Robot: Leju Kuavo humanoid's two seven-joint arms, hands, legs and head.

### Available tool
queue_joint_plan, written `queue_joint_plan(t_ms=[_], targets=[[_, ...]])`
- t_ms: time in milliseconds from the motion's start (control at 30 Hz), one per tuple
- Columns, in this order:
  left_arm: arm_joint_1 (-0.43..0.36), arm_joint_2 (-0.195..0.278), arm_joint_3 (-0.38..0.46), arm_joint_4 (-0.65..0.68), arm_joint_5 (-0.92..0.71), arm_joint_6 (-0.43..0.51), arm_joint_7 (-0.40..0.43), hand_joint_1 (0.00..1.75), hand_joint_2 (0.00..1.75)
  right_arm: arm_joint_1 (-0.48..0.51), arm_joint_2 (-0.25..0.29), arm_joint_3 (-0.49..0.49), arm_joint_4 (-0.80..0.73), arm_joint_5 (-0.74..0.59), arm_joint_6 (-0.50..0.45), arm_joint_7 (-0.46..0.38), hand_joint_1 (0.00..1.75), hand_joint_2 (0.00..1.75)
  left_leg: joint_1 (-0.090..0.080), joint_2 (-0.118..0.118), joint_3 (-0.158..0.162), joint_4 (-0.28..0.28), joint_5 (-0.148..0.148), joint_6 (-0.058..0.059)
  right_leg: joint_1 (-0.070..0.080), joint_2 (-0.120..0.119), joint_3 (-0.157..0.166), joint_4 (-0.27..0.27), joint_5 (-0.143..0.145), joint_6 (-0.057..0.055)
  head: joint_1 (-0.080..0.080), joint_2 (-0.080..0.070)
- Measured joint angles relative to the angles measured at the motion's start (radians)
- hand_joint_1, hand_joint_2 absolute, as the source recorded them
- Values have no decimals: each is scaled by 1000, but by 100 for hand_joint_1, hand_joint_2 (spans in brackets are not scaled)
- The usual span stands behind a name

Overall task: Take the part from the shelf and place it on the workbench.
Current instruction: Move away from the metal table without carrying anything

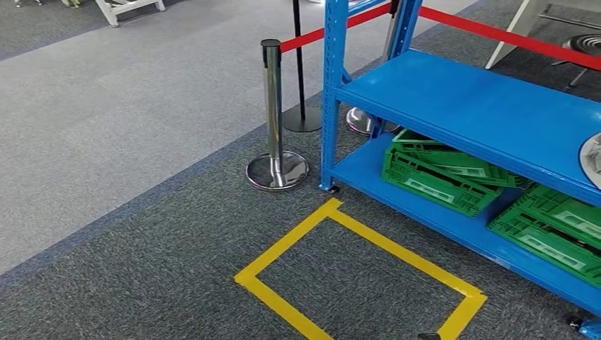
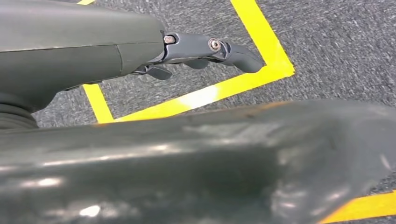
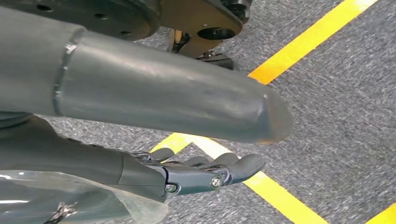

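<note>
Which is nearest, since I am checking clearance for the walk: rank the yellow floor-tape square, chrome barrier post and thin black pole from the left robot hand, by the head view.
1. Yellow floor-tape square, on the carpet just ahead; the left robot hand hangs over its corner.
2. Chrome barrier post, beyond the square, to the left.
3. Thin black pole, behind that post.

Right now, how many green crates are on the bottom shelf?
4 visible: two stacked askew on the left, upper crate lying on lower crate, and two stacked crates on the right cut by the frame edge. The blue shelf above may hide more.
</note>
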Motion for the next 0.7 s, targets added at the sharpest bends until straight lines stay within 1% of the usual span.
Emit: queue_joint_plan(t_ms=[33, 67, 100, 133, 200, 233, 267, 300, 333, 400, 433, 467, 500, 533, 567, 600, 633, 667, 700], targets=[[0, 0, 1, 0, -1, 2, -1, 0, 0, 0, 1, 0, 0, 1, 0, 1, 0, 0, -3, -1, 28, -65, 40, 8, 2, 2, 2, 0, 0, 0, 0, 0], [0, 2, 3, 0, -1, 4, -3, 0, 0, -1, 2, 0, 0, 1, 1, 3, 0, 0, -7, -2, 58, -133, 72, 17, 3, 3, 3, 0, -1, 1, 0, 0], [-1, 3, 5, -1, -1, 6, -5, 0, 0, -1, 3, 0, 0, 2, 1, 4, 0, 0, -11, -2, 82, -192, 92, 24, 5, 5, 2, 1, -1, 3, 1, 0], [-2, 3, 7, -1, -2, 8, -6, 0, 0, -2, 4, 0, 0, 4, 2, 6, 0, 0, -15, -3, 96, -228, 99, 28, 6, 5, 0, 2, -1, 6, 1, 0], [-2, 4, 10, -2, -4, 10, -9, 0, 0, -1, 6, 0, 0, 6, 2, 10, 0, 0, -18, -3, 100, -249, 97, 31, 5, 5, -4, 1, 2, 16, 1, 0], [-2, 4, 11, -2, -5, 12, -9, 0, 0, -1, 6, 0, 0, 6, 2, 11, 0, 0, -16, -3, 102, -254, 100, 33, 4, 5, -7, 1, 0, 22, 1, 0], [-1, 4, 14, -2, -6, 12, -10, 0, 0, 0, 7, 0, 0, 7, 2, 12, 0, 0, -14, -2, 105, -263, 105, 36, 3, 4, -12, 9, -8, 26, 2, 0], [-2, 4, 16, -3, -7, 13, -10, 0, 0, -1, 7, 0, 0, 8, 2, 13, 0, 0, -11, -1, 108, -271, 109, 40, 3, 4, -25, 35, -25, 30, 5, 0], [-2, 4, 18, -3, -7, 13, -10, 0, 0, -1, 7, 0, 0, 8, 2, 15, 0, 0, -9, 1, 110, -277, 113, 43, 2, 3, -49, 83, -53, 34, 6, 0], [-3, 3, 21, -4, -8, 13, -10, 0, 0, 0, 7, 0, 0, 10, 3, 18, 0, 0, -10, 2, 110, -278, 113, 46, 0, 2, -109, 210, -110, 42, 9, 0], [-3, 3, 21, -4, -8, 13, -10, 0, 0, 1, 7, 0, 0, 11, 3, 19, 0, 0, -10, 3, 110, -278, 113, 46, -1, 2, -131, 256, -122, 45, 9, 0], [-3, 3, 22, -4, -8, 13, -9, 0, 0, 3, 7, 0, 0, 11, 3, 21, 0, 0, -10, 3, 110, -277, 112, 46, -2, 1, -137, 267, -114, 48, 10, 0], [-3, 3, 22, -4, -8, 13, -8, 0, 0, 4, 7, 0, 0, 11, 3, 23, 0, 0, -9, 3, 111, -275, 110, 44, -4, 0, -124, 239, -89, 51, 10, 0], [-3, 3, 22, -4, -9, 13, -7, 0, 0, 4, 7, 0, 0, 12, 3, 25, 0, 0, -9, 3, 112, -273, 108, 41, -6, -2, -93, 177, -51, 53, 10, 0], [-3, 2, 22, -4, -9, 12, -6, 0, 0, 3, 7, 0, 0, 12, 3, 27, 0, 0, -8, 3, 113, -269, 104, 37, -8, -5, -58, 108, -25, 54, 10, 0], [-3, 2, 22, -4, -10, 12, -6, 0, 0, 2, 7, 0, 0, 12, 3, 29, 0, 0, -10, 3, 112, -263, 101, 32, -8, -6, -27, 49, -7, 51, 11, 0], [-3, 2, 23, -4, -10, 12, -5, 0, 0, 1, 7, 1, 0, 13, 4, 31, 0, 0, -11, 3, 110, -259, 98, 26, -7, -7, -8, 14, -1, 46, 10, 0], [-4, 2, 23, -4, -10, 12, -5, 0, 0, 1, 8, 1, 0, 13, 4, 33, 0, 0, -13, 3, 109, -256, 97, 21, -5, -6, -1, 4, -6, 39, 9, 0], [-4, 2, 23, -4, -10, 12, -4, 0, 0, 2, 8, 1, 0, 14, 4, 35, 0, 0, -14, 3, 108, -254, 97, 18, -3, -5, 0, 2, -5, 31, 9, 0]])
